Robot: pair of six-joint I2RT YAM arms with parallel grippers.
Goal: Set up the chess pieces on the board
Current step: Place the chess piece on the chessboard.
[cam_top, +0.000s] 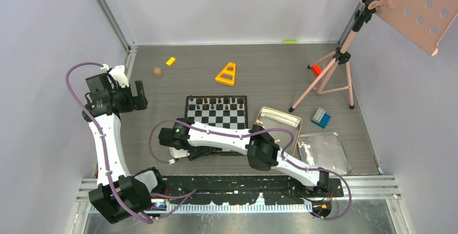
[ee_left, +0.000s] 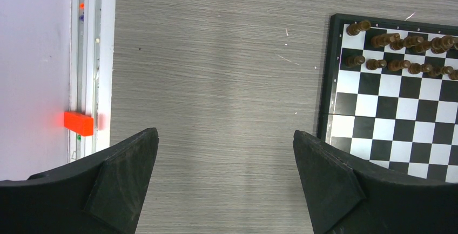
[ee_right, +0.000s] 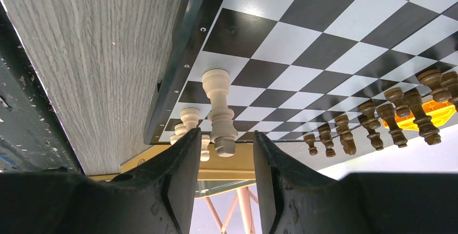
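Brown pieces (cam_top: 219,103) on board's (cam_top: 232,119) far rows; pale piece (ee_right: 219,109) between right jaws.

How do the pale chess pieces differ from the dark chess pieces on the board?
Colour: the pale pieces are light tan, the dark pieces deep brown. Place: the pale pieces stand at the board's near edge, the dark pieces at its far edge. Number: only a few pale ones show; the dark ones form two rows. Both stand upright.

Chess pieces (cam_top: 219,103) stand on the board (cam_top: 227,118), tray (cam_top: 278,122) at right.
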